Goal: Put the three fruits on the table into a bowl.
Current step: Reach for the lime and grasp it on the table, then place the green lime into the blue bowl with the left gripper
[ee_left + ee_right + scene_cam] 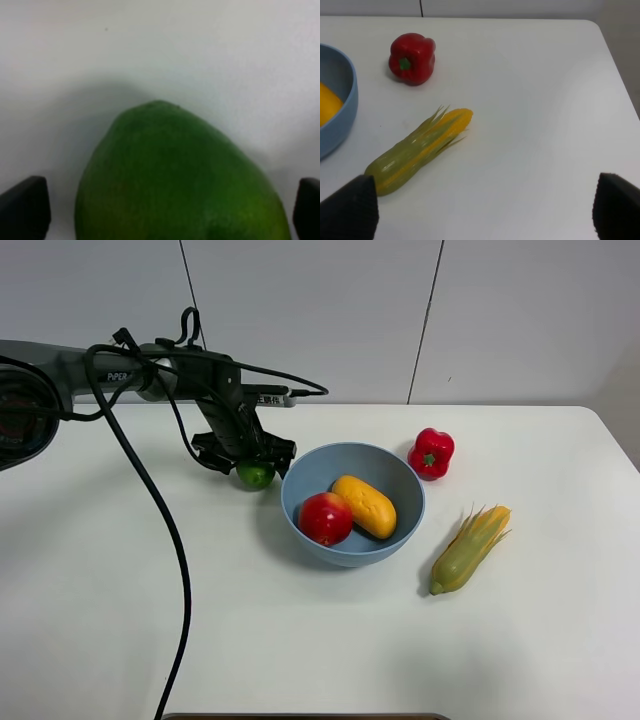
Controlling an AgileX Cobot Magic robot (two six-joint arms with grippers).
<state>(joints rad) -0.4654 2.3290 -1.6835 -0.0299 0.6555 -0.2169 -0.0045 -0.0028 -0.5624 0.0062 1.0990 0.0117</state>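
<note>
Light-blue bowl [400,530] holding a red, yellow-blushed apple [325,518] and an orange-yellow mango [365,505]. Green lime [255,476]; red pepper [432,453] with green stem; yellow-green corn cob [470,548]; white table [320,640].

We are seeing the bowl [300,515] sitting near the middle of the table [90,620], with the apple [325,518] and mango [365,506] lying side by side in it, apple on the left. The lime [255,476] is sitting on the table just left of the bowl's far rim. The pepper [432,453] is standing just beyond the bowl's right side, and the corn [468,548] is lying to the bowl's right, nearer than the pepper.
</note>
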